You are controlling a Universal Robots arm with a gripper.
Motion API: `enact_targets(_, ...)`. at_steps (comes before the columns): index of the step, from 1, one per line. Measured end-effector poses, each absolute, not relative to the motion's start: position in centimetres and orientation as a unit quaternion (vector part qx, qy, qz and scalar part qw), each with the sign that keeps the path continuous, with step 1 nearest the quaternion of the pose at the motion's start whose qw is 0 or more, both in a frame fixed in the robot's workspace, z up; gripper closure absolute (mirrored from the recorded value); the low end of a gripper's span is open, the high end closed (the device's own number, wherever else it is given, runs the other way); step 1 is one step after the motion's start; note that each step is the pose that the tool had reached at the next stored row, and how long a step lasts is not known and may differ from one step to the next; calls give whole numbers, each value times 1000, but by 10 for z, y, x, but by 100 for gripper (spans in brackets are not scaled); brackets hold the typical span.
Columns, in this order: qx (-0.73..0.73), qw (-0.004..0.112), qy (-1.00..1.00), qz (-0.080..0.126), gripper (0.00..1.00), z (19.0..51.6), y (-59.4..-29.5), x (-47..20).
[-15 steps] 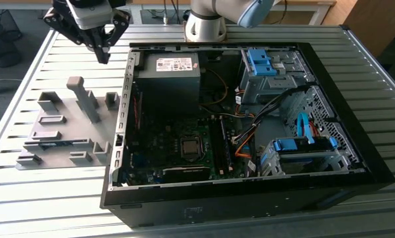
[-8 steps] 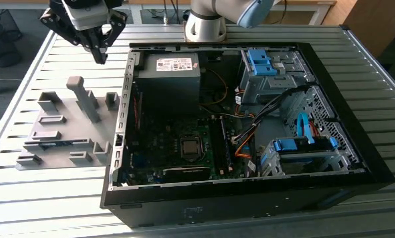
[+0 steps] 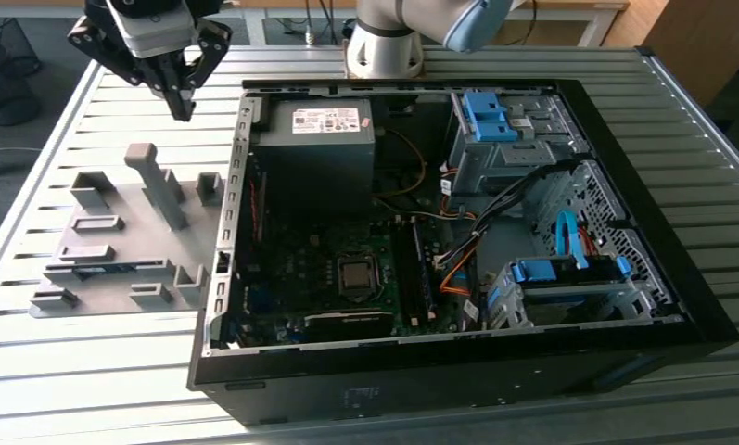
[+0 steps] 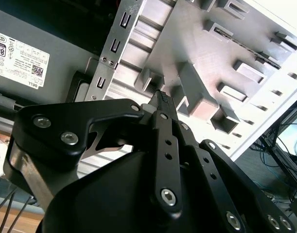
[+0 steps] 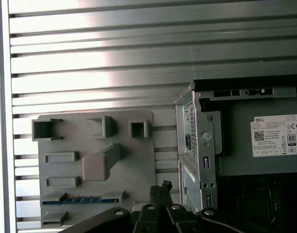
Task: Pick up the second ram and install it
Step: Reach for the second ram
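Blue second ram [image 5: 82, 199] lying in grey fixture [image 5: 138, 162], first wrist view, tool [image 3: 184, 111] closed, empty.

An open computer case [image 3: 468, 389] lies on a slatted metal table [image 3: 84, 371], a grey fixture plate [image 3: 121, 243] just beside it.

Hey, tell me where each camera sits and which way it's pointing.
Exterior view: off the arm, high, looking down on the open computer case and fixture plate; the arm and gripper show.
First wrist view: on the arm, facing down at the plate holding the second ram; the gripper shows.
Second wrist view: on the arm, looking along the gripper toward the plate.
Shared: plate, case and gripper.
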State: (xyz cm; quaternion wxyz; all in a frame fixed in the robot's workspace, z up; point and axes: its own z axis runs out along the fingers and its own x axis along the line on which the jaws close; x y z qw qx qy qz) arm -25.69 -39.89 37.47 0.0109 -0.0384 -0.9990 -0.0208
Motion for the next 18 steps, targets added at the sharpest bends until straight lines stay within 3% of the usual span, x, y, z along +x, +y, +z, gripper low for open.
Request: enact_targets(18,-38,12,-999,-21,89,373,-399,-272)
